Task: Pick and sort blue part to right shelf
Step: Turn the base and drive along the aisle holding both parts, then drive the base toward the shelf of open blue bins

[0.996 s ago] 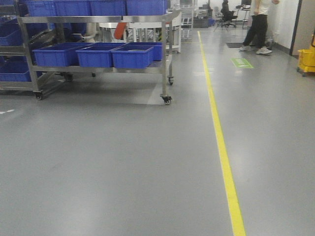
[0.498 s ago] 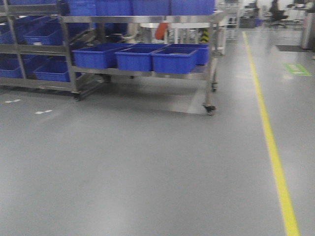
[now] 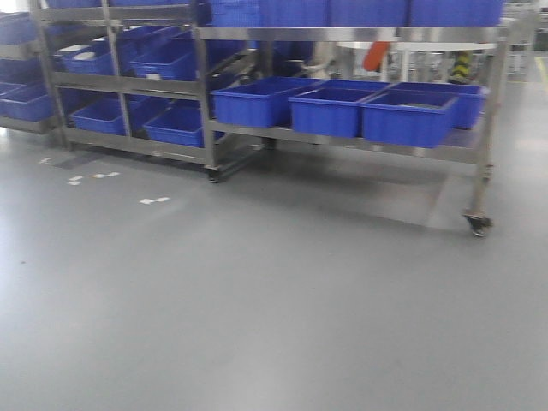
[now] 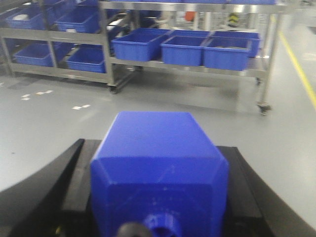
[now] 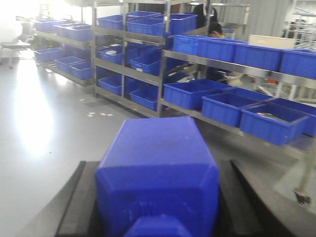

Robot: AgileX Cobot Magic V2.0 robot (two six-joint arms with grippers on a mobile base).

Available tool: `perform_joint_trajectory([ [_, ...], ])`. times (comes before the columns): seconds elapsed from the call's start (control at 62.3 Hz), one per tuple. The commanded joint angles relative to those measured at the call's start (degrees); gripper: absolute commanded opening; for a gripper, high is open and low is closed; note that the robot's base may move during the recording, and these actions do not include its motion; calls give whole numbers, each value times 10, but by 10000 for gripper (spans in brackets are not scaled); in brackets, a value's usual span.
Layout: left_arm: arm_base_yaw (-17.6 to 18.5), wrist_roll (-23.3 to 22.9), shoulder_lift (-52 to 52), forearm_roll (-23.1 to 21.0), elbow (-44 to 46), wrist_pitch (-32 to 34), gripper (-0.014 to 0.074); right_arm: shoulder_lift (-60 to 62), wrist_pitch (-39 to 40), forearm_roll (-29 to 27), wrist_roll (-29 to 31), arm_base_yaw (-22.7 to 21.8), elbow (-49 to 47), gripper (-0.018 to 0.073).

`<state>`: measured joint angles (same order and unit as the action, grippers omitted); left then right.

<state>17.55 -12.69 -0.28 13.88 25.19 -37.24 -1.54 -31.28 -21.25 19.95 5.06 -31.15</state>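
Blue part first: I cannot single it out with any certainty. Nearest to me, a blue faceted block [image 4: 159, 168] with a round hole at its near end fills the foreground of the left wrist view, flanked by dark plates [image 4: 74, 182]. A matching block [image 5: 158, 168] sits the same way in the right wrist view. Because the two are twins, I judge them more likely arm hardware than a carried blue part, but I cannot settle it. For the same reason I cannot tell how far the left jaws or the right jaws stand open, or whether either has hold of anything, since no fingertips show.

My landmark is the right shelf [image 3: 360, 34], a steel rack on casters [image 3: 478, 224]. Bare grey floor [image 3: 274, 325] lies between me and it, so both arms are well apart from it. White floor marks [image 3: 154, 200] sit in front of the rack's left end. The rack lies ahead and a little to the right, with its long side running across my view and its right end somewhat nearer. I cannot call either arm nearer; I judge the base must close in before any reach.

Three blue bins [image 3: 330, 111] stand side by side on its lower level. The right-hand bin [image 3: 409, 118] holds something dull that is too blurred to name. A neighbouring rack [image 3: 120, 141], also holding blue bins, stands to the left of the right shelf.
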Motion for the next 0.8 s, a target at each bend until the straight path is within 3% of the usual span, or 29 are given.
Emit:
perform_joint_trajectory([
  [0.0, 2, -6, 9, 5, 15, 54, 312, -12, 53, -11, -2, 0, -14, 194],
  [0.787, 2, -6, 9, 4, 15, 54, 312, -12, 53, -11, -2, 0, -14, 194],
])
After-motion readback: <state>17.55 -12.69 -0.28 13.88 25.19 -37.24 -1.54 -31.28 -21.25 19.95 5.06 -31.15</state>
